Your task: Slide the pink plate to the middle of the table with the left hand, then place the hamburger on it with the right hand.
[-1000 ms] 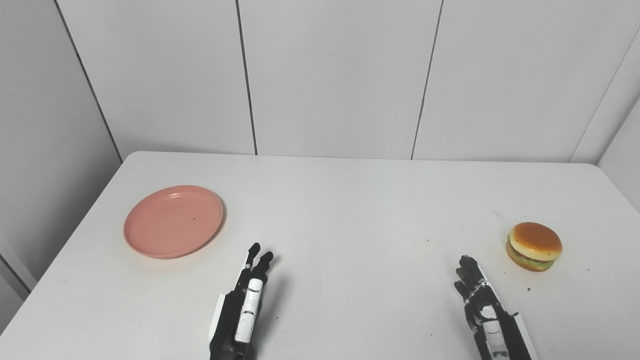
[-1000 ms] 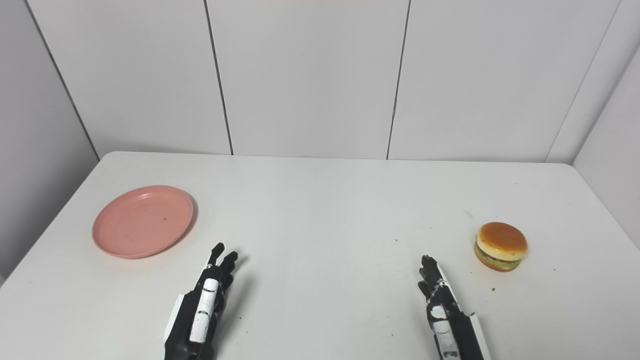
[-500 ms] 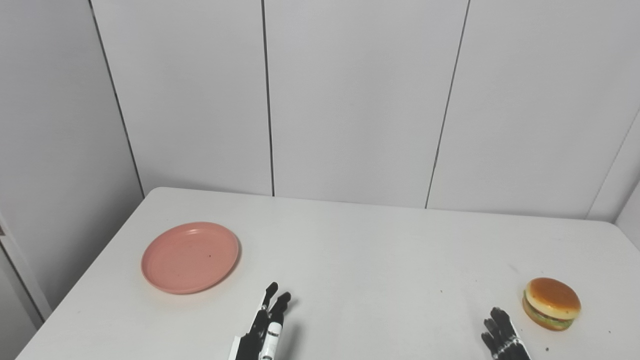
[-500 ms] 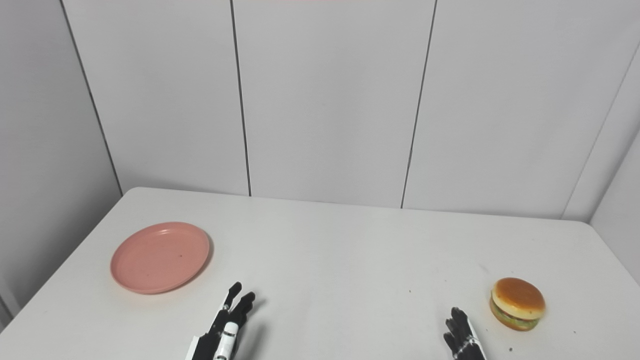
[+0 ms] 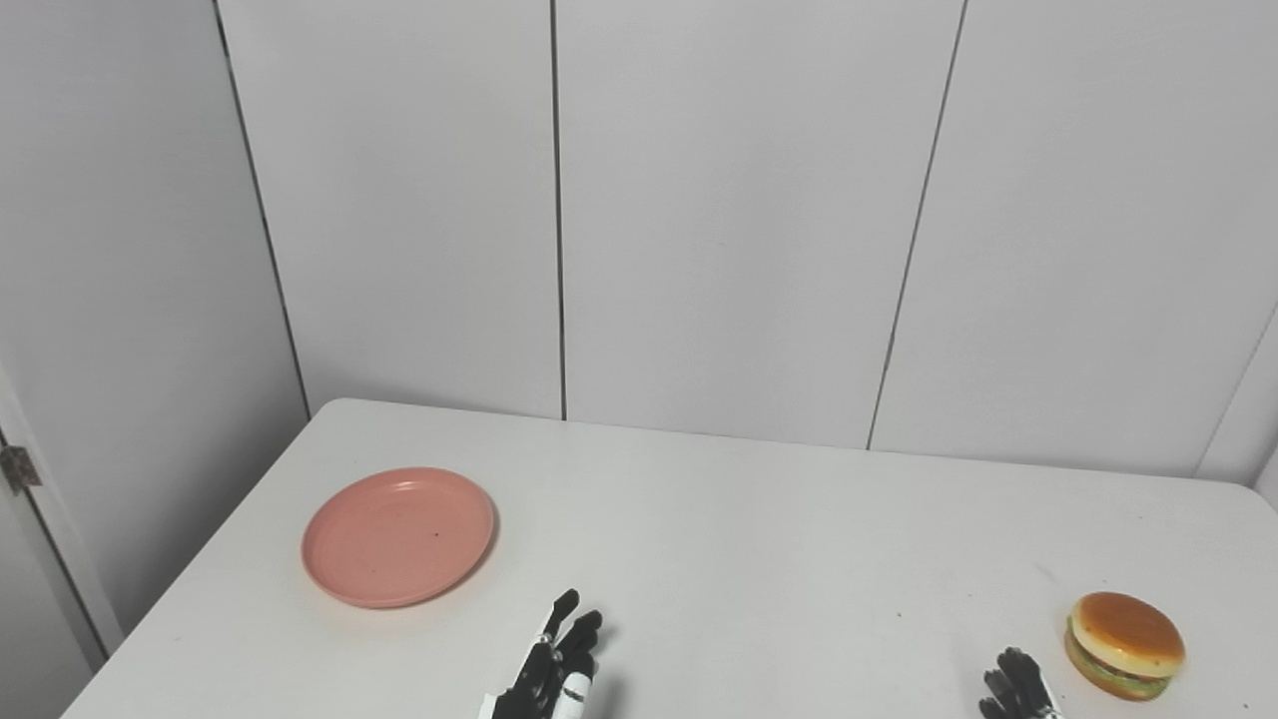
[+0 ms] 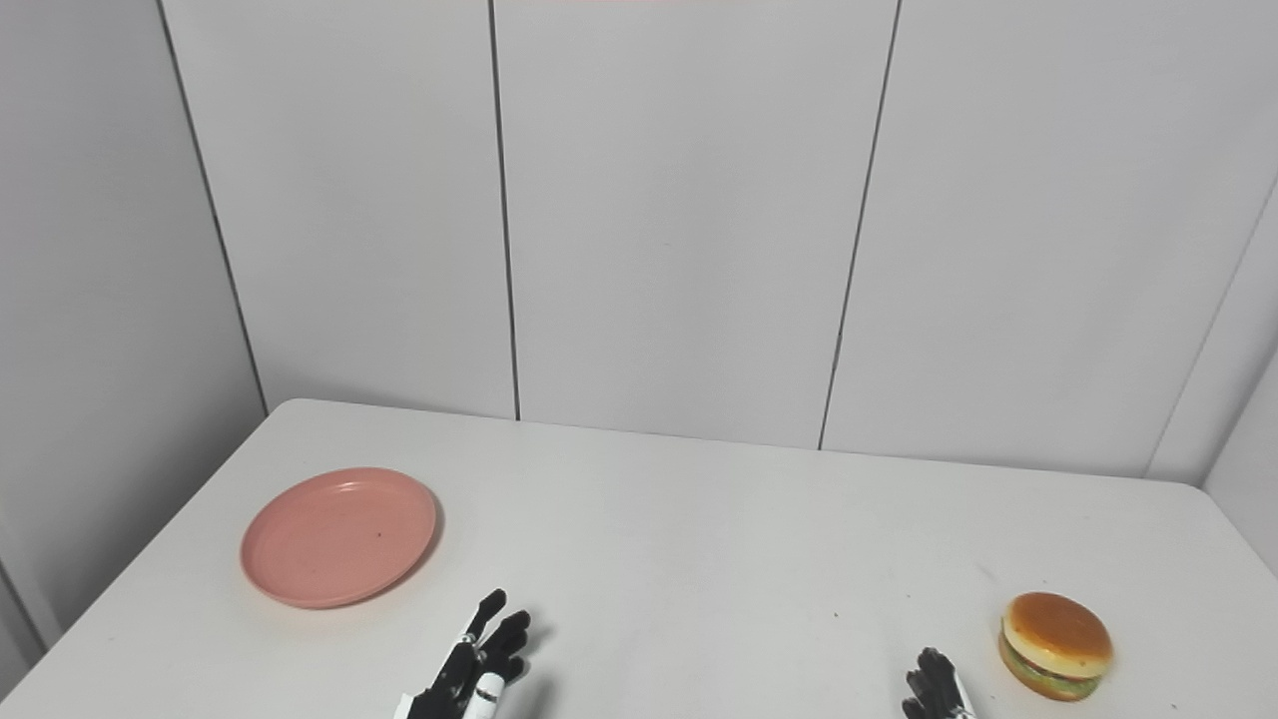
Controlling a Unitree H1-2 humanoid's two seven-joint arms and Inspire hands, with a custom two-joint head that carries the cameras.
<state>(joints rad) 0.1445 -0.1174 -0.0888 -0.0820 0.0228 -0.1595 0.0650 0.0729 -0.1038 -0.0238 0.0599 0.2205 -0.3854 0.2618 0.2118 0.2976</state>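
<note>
Plate: pink plate (image 5: 398,536) lay flat at about nine o'clock on the table (image 5: 759,539), round and shallow, with a low raised rim, a smooth matte face and a tiny dark speck right of its middle. Nothing lay on it and nothing touched it.
Hamburger: hamburger (image 5: 1125,645) sat at about four o'clock, near the right edge and well apart from the plate. It looked like a glossy toy: domed orange-brown bun, a pale band, a green layer and a darker base.
Left hand: left hand (image 5: 555,669) showed at about seven o'clock at the bottom edge, black with a white segment. Its fingers (image 5: 565,605) were extended toward twelve o'clock, slightly apart at the tips, and held nothing. It was clear of the plate, which lay toward ten o'clock from it.
Right hand: right hand (image 6: 935,687) barely showed at about five o'clock. Only dark fingertips rose above the bottom edge, just beside the hamburger without touching it; I could not tell whether they were spread or closed.
Table: white, smooth, rounded at the corners, with a few small dark flecks.
Walls: plain pale panels with thin dark vertical seams.
</note>
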